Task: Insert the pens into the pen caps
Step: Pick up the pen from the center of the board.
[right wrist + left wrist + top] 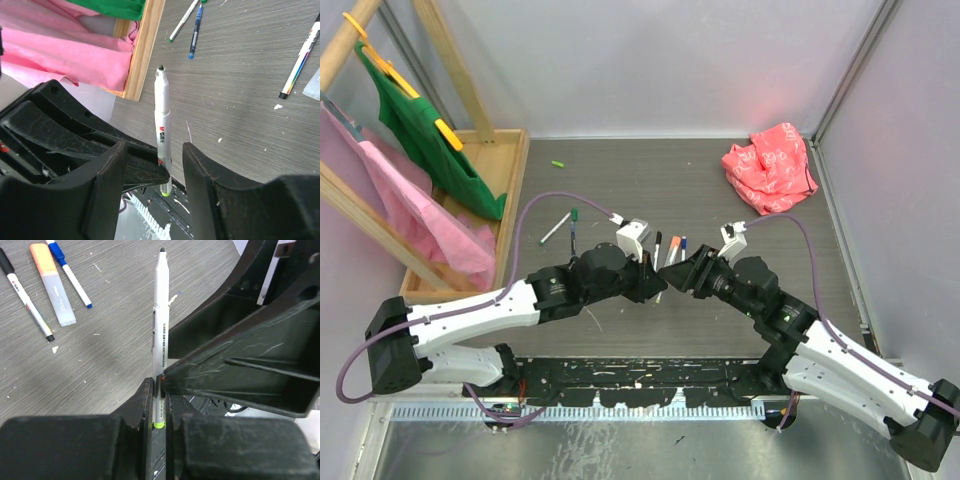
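Though a green cap (558, 163) lies loose at 11 o'clock from the middle of the table (720, 225) in the top view, several pens there look capped; task judged well under way; left wrist: left gripper (159, 395) clenched on white pen (161, 330), bare tip pointing 12; three other pens (56, 290) flat at 10 o'clock, capped by the look of them; right wrist: right gripper (154, 152) spread wide, straddling that pen's lower barrel, gripping nothing; no cap in either.
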Available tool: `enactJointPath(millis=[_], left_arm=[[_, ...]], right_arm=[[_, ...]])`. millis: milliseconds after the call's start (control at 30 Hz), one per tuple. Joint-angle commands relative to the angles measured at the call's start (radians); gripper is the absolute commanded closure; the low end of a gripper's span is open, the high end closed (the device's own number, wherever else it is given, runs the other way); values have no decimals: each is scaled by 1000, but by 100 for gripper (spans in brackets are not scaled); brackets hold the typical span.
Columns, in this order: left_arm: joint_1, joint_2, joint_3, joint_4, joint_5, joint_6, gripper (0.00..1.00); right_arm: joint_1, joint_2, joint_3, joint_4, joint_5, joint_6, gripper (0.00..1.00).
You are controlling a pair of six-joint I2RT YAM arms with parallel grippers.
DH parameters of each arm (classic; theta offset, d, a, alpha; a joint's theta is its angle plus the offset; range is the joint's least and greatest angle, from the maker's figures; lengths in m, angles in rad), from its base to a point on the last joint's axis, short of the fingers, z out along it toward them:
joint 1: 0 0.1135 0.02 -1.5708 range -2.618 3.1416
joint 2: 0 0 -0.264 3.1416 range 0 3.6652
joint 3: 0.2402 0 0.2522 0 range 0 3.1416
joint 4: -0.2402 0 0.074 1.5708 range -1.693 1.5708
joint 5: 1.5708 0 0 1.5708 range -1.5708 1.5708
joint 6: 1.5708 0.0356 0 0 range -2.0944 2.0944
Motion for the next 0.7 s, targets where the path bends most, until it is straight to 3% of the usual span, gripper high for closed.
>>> enactJointPath(millis=[0,267,467,667], left_arm=[[-7,3,60,85,10,1,100],[-14,-9,42,87,28,4,100],[-16,-37,24,87,30,15,100],[-16,-73,25,39,-47,22,76]], right_arm=[[-3,12,1,94,-40,14,49],[-3,18,-1,102,-32,8,67],[-3,27,-2,102,-34,6,92],[-3,24,11,63,-9,-11,96]])
